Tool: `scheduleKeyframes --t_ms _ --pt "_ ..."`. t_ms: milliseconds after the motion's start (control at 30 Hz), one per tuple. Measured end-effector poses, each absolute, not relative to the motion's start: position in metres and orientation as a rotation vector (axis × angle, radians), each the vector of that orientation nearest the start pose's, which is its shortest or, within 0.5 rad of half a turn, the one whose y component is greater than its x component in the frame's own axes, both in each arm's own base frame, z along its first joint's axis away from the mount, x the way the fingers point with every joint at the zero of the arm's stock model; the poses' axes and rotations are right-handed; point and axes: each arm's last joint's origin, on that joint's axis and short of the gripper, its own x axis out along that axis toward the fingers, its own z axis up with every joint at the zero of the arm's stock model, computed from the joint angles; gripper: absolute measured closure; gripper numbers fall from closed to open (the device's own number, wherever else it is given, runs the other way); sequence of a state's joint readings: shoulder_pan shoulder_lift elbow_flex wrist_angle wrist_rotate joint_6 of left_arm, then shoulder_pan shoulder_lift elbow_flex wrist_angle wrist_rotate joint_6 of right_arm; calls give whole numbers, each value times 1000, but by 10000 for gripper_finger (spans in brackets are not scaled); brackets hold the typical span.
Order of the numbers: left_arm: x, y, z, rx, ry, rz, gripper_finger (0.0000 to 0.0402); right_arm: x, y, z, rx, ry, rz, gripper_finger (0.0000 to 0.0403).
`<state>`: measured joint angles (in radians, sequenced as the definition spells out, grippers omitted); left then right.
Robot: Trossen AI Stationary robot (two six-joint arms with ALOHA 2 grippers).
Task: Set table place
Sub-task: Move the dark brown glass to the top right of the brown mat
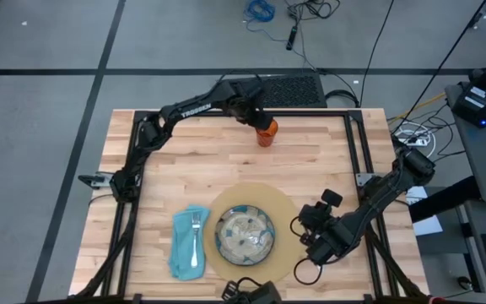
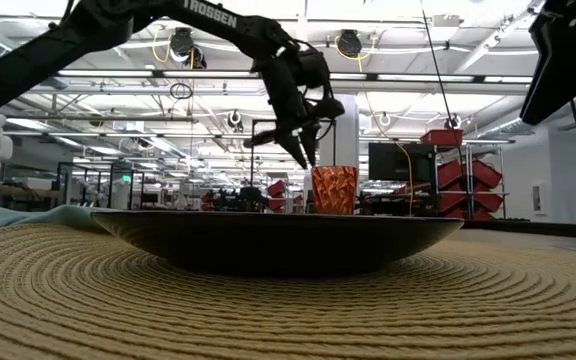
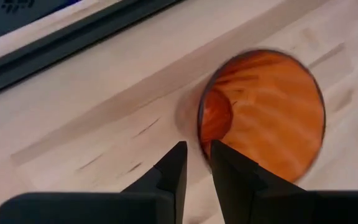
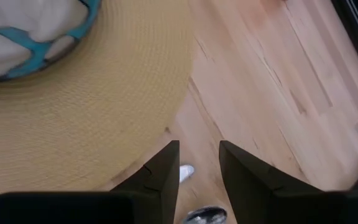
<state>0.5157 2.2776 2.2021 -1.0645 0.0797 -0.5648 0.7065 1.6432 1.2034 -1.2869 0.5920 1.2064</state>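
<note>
Left pincer (image 1: 260, 121) just above the cup (image 1: 266, 133), at its rim, fingers (image 3: 173, 171) a narrow gap apart, clamped on nothing. Cup upright on the counter (image 1: 327, 160), well beyond the placemat (image 1: 287, 221), near the far edge. Plate (image 1: 245, 237) centred on the placemat; napkin (image 1: 187, 243) just left of it, fork (image 1: 195, 236) lying on top. Right pincer (image 1: 316, 246) raised beside the placemat's right rim, fingers apart, over a silver piece (image 4: 205, 215) too cut off to identify.
</note>
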Motion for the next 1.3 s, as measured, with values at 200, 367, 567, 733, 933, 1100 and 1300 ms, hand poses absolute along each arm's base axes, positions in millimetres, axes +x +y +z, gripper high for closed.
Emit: scheduleKeyframes --t_ms 200,367,567,733,933,1100,1300 --pt "429 235 240 -864 984 684 346 217 169 226 -25 1089 -655 298" --pt "432 237 236 -872 973 651 346 217 169 225 -27 1090 -657 298" --pt "430 240 235 -845 996 610 373 218 169 226 -33 1069 -660 298" --pt "425 237 233 -779 1072 569 399 218 169 226 -35 1068 -657 298" --pt "426 226 238 -715 1127 532 400 218 169 226 -43 1072 -653 298" --pt "427 212 254 -644 1174 495 401 218 169 226 -44 1072 -652 298" --pt "431 189 269 -592 1220 428 401 218 169 226 -42 1073 -653 298"
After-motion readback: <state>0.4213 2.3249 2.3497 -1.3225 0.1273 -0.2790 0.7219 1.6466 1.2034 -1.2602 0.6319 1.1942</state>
